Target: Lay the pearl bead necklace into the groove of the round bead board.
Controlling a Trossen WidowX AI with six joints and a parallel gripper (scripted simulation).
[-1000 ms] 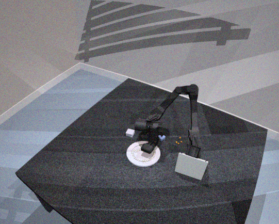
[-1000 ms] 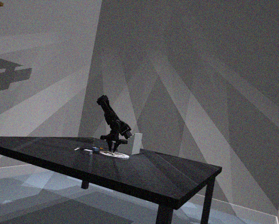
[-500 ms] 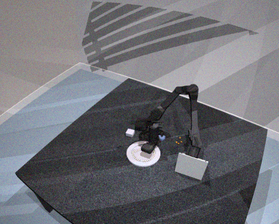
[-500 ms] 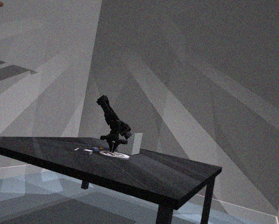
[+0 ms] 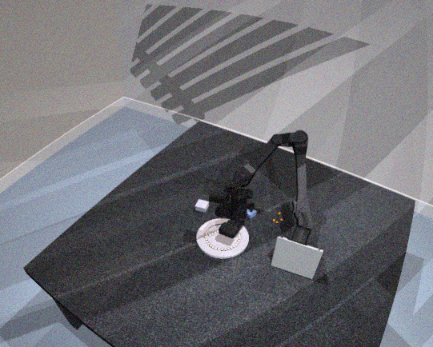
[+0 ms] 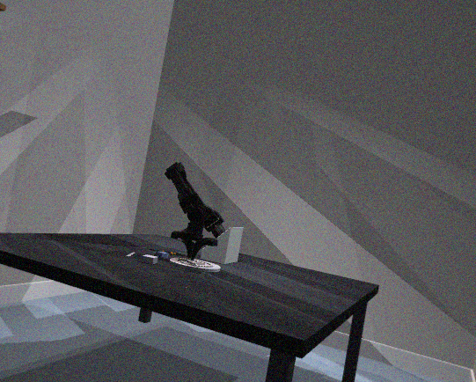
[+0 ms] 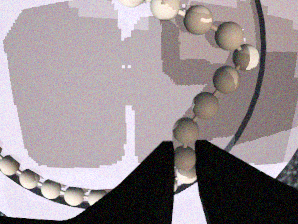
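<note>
The round white bead board point(image 5: 200, 240) point(image 6: 216, 268) point(image 7: 75, 100) lies flat on the dark table. The pearl bead necklace point(image 5: 223, 249) point(image 7: 205, 105) lies over it. In the wrist view, beads at lower left follow the dark groove line. From the fingertips the strand runs up and right inside the groove, bends near the groove at the right, then turns back up and left. My gripper point(image 6: 193, 257) point(image 7: 183, 151) is shut on the necklace, with a bead between its fingertips, low over the board. The fingers hide part of the strand. In the top view the hand covers part of the board.
A white block point(image 5: 202, 205) point(image 6: 151, 259) stands beside the board. A blue object point(image 5: 251, 213) point(image 6: 164, 254) lies near the hand. Small orange pieces point(image 5: 278, 213) lie between it and the arm base. A grey upright panel point(image 5: 297, 257) point(image 6: 234, 246) stands by the base.
</note>
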